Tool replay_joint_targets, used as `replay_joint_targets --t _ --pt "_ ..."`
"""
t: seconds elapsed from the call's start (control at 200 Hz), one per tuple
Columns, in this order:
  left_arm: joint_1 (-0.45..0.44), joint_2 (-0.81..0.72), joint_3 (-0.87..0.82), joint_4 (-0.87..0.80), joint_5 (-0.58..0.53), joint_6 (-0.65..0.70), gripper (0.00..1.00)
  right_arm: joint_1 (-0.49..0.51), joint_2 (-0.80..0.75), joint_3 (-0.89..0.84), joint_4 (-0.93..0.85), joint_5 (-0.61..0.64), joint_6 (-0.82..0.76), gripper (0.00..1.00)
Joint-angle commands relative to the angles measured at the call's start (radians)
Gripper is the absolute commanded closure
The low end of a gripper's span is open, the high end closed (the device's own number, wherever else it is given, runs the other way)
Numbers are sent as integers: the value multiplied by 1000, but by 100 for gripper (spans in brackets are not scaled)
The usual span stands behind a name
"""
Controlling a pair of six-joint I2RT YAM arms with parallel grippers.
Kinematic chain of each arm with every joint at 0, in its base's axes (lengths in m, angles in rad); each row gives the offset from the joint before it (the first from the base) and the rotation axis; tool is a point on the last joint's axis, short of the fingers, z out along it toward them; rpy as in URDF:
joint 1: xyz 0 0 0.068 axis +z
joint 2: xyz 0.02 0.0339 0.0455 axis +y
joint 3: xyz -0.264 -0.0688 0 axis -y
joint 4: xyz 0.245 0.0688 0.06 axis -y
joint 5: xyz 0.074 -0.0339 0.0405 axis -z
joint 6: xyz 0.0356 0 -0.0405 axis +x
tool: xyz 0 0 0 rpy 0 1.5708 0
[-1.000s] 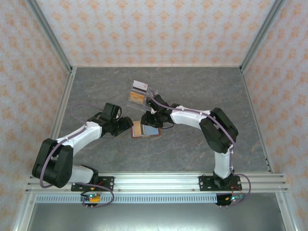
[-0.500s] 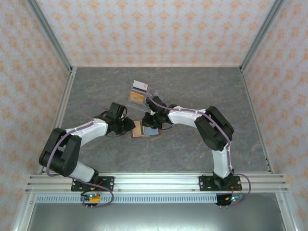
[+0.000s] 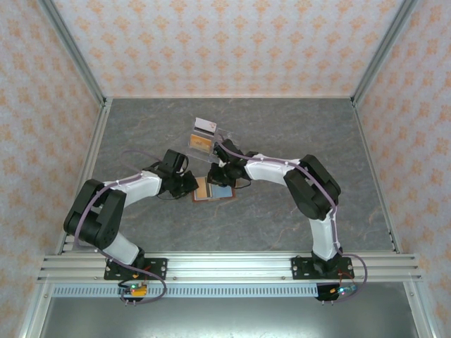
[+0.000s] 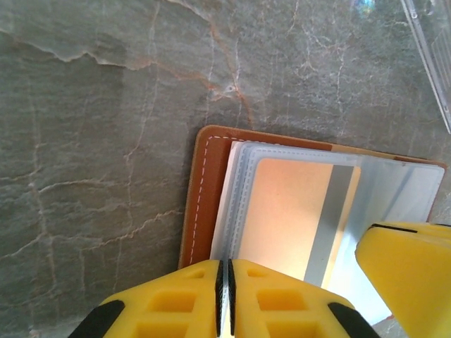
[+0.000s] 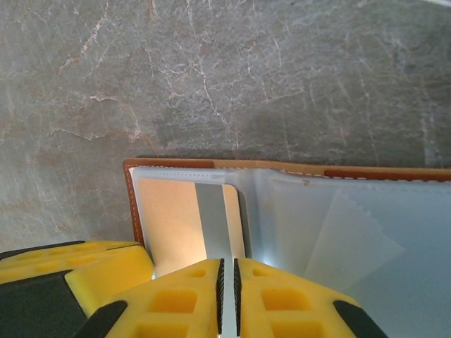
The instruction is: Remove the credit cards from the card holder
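The brown leather card holder [image 3: 212,189] lies open on the grey table, its clear sleeves facing up. An orange credit card [image 4: 289,211] with a grey stripe sits in the top sleeve, seen as well in the right wrist view [image 5: 176,218]. My left gripper [image 4: 225,282] is at the holder's left edge [image 4: 204,190], shut on the rim of the clear sleeves. From the far side my right gripper [image 5: 227,282] is shut on the orange card's edge beside the stripe. In the top view the left gripper [image 3: 192,184] and the right gripper [image 3: 220,176] flank the holder.
A clear acrylic tray [image 3: 204,135] with a few cards in it stands just behind the holder, and its corner shows in the left wrist view [image 4: 430,49]. Metal frame rails and patterned walls bound the table [image 3: 282,127].
Both grippers have closed from partly open. The left arm has stretched right to the holder's left edge. The right gripper has settled slightly onto the holder.
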Motion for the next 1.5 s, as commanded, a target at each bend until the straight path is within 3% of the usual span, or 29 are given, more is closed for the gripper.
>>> replay_joint_targets --t 0.0,0.4,0.646,1.131,1.496 --pt "-8 14 17 24 0 -3 88 0 24 20 -24 -9 -19 86" --pt "-8 38 7 5 -27 10 91 -10 28 5 -22 0 -20 83" --pt "-9 60 -3 31 -5 10 93 -25 41 -40 117 -139 24 85" --pt "-8 79 8 36 23 33 98 -28 -3 -85 186 -204 -8 87" --pt "-7 60 14 11 18 48 97 -30 -74 -137 190 -119 -34 100"
